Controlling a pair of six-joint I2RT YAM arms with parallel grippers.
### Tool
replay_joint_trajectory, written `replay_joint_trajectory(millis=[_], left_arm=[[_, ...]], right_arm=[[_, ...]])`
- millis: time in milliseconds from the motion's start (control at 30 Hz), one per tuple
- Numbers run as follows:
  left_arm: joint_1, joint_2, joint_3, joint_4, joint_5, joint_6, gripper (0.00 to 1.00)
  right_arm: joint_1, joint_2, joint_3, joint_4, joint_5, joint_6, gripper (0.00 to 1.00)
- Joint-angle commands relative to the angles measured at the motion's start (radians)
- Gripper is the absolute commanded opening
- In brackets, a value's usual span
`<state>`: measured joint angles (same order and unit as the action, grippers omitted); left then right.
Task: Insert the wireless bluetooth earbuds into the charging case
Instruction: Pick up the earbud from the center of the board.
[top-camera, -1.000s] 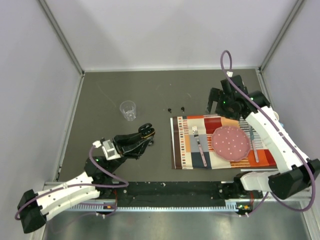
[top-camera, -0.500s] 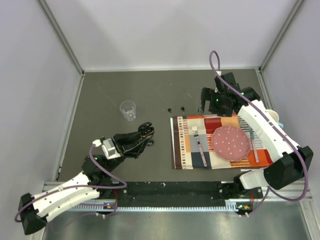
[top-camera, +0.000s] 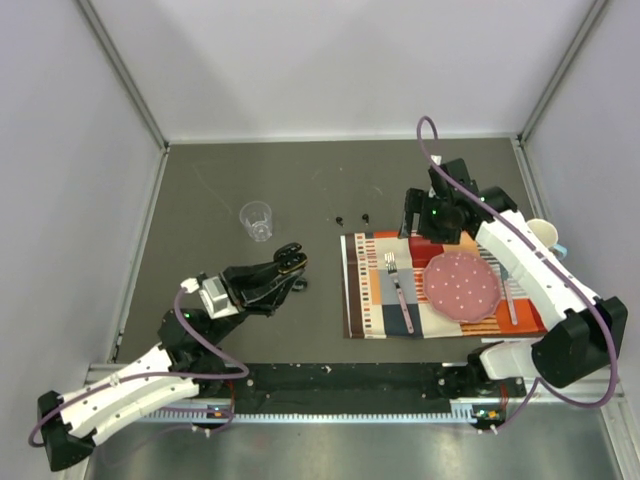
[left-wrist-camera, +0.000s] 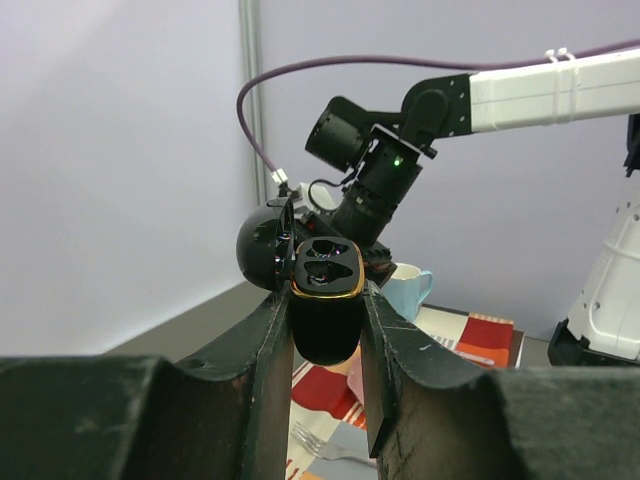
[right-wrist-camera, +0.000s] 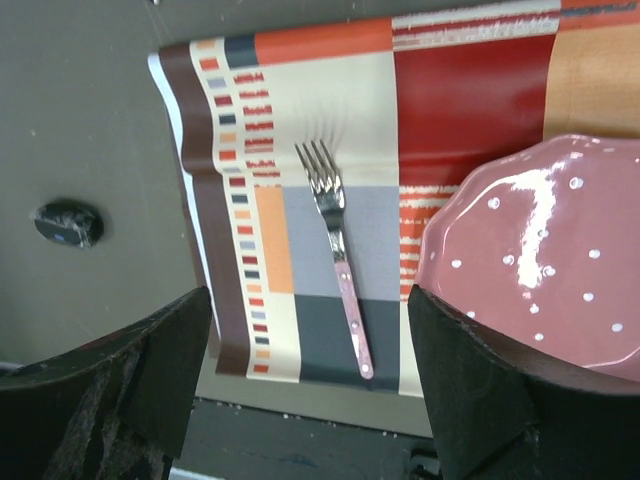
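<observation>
The left gripper (top-camera: 283, 266) is a little way off to the left of the placemat (top-camera: 365, 300). Its two jaws squeeze tight on the charging case (left-wrist-camera: 325, 310), one on each side. The case is black with a gold ring round its top. Its lid (left-wrist-camera: 262, 245) is flipped open, and two little holes in the case face up.

The earbuds (top-camera: 340, 218) are two tiny black bits. They lie on the dark table (top-camera: 200, 180), just past the far left corner of the placemat. They are near each other but not touching. They are well apart from the case.

The right gripper (top-camera: 420, 215) hangs over the far edge of the placemat. Its jaws are spread wide and hold nothing. Its own camera looks down between them at the stripy placemat.

A fork (right-wrist-camera: 335, 255) with a pink handle lies on the placemat. A pink plate (right-wrist-camera: 540, 260) with white dots sits on the placemat too, just to the right of the fork. A clear cup (top-camera: 257, 220) stands on the table, well off to the left of the placemat. A pale mug (top-camera: 545, 232) stands by the placemat's far right corner.
</observation>
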<state>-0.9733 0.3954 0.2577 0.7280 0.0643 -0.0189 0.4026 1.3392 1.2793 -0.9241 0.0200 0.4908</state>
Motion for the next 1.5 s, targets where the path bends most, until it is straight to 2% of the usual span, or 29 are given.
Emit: replay_joint_trajectory(millis=[0, 133, 233, 567, 733, 933, 1467], left_arm=[[0.001, -0.033, 0.005, 0.001, 0.045, -0.030, 0.00], [0.001, -0.047, 0.003, -0.042, 0.061, -0.038, 0.00], [0.001, -0.053, -0.005, -0.047, 0.045, -0.036, 0.00], [0.001, -0.006, -0.012, -0.033, 0.017, -0.039, 0.00], [0.001, 0.002, -0.011, -0.027, 0.000, -0.053, 0.00], [0.001, 0.008, -0.025, -0.022, -0.029, -0.064, 0.00], [0.001, 0.017, -0.023, -0.056, -0.090, -0.046, 0.00]], right_arm=[[-0.005, -0.041, -0.037, 0.034, -0.049, -0.006, 0.77], [-0.004, -0.029, -0.063, 0.062, -0.092, -0.035, 0.73], [-0.004, 0.012, -0.023, 0.100, -0.109, -0.018, 0.71], [-0.001, 0.339, 0.185, 0.209, -0.111, -0.058, 0.63], [-0.002, 0.530, 0.348, 0.206, -0.121, -0.112, 0.58], [-0.002, 0.701, 0.489, 0.183, -0.078, -0.071, 0.56], [0.070, 0.903, 0.701, 0.090, 0.034, -0.083, 0.48]])
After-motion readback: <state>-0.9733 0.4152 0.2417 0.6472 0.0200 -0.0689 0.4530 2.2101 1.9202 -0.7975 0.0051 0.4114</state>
